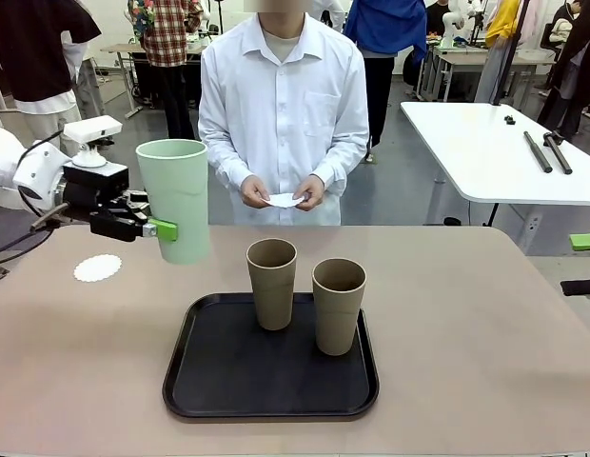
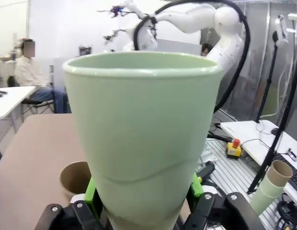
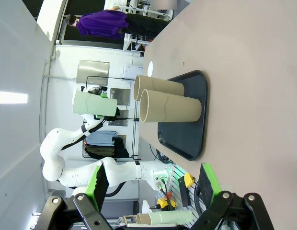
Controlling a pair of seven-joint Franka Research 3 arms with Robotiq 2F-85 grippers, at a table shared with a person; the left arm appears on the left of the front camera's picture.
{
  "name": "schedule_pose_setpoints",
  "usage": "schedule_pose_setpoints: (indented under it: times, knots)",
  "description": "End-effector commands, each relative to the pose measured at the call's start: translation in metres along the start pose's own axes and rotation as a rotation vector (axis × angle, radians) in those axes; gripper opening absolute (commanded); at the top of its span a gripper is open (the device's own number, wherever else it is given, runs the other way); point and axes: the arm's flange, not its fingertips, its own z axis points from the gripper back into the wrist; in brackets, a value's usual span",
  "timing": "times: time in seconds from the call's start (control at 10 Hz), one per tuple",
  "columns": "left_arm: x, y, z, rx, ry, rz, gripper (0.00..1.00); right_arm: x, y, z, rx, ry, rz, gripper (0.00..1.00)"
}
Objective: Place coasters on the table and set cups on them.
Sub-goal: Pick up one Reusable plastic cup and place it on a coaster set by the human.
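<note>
Evidently the mint-green cup (image 1: 178, 195) was the one in hand: the left gripper (image 1: 171, 229) had its jaws closed across the cup's lower wall, green pads on either side, and held it upright, clear of the table (image 1: 466, 314), to the left of the black tray (image 1: 228, 381). Farther left of the tray lay one white coaster (image 1: 97, 268), bare and flat on the tabletop. Two tan cups (image 1: 272, 281) (image 1: 338, 303) stood upright on the tray, just beside each other, and beyond the tray's far edge the person's hands (image 1: 257, 193) held what looked like another coaster (image 1: 285, 200). The right gripper (image 3: 153, 181) held nothing, its jaws spread wide, well to the right of the tray.

The cup looked light and stiff – a thin-walled, empty tumbler that would not give under the pads. Its matte skin should offer fair friction, and since it widens upward, a low grip like this one would tend to wedge, not slip. Being tall on a narrow base, it would tip easily, so it would want setting down level and square. The coaster, by contrast, seemed to be flimsy paper – likely to slide or crease if the cup's base dragged across it, so a straight descent onto its middle appeared the safer course.
</note>
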Motion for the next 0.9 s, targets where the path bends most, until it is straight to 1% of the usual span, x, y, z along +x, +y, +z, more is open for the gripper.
schedule_pose_setpoints:
  times: [0.0,0.1,0.2,0.3,0.5,0.6,0.8]
  knots:
    - [-0.005,0.009,0.068,0.204,0.008,-0.015,0.83,0.001,0.0,0.0,0.013,-0.004,-0.002,1.0]
    - [-0.012,0.012,0.108,0.302,0.013,0.013,0.83,0.001,0.0,0.0,0.013,-0.004,-0.002,1.0]
    - [-0.023,0.011,0.144,0.392,0.048,0.047,0.83,0.001,0.0,0.0,0.013,-0.004,-0.002,1.0]
    - [-0.03,0.011,0.172,0.46,0.05,0.063,0.83,0.001,0.0,0.0,0.013,-0.004,-0.002,1.0]
    - [-0.043,0.007,0.214,0.551,0.029,0.094,0.83,0.001,0.0,0.0,0.013,-0.004,-0.002,1.0]
    - [-0.052,0.011,0.234,0.595,0.007,0.093,0.83,0.001,0.0,0.0,0.013,-0.004,-0.002,1.0]
    - [-0.068,0.02,0.254,0.668,-0.04,0.084,0.83,0.001,0.0,0.0,0.013,-0.004,-0.002,1.0]
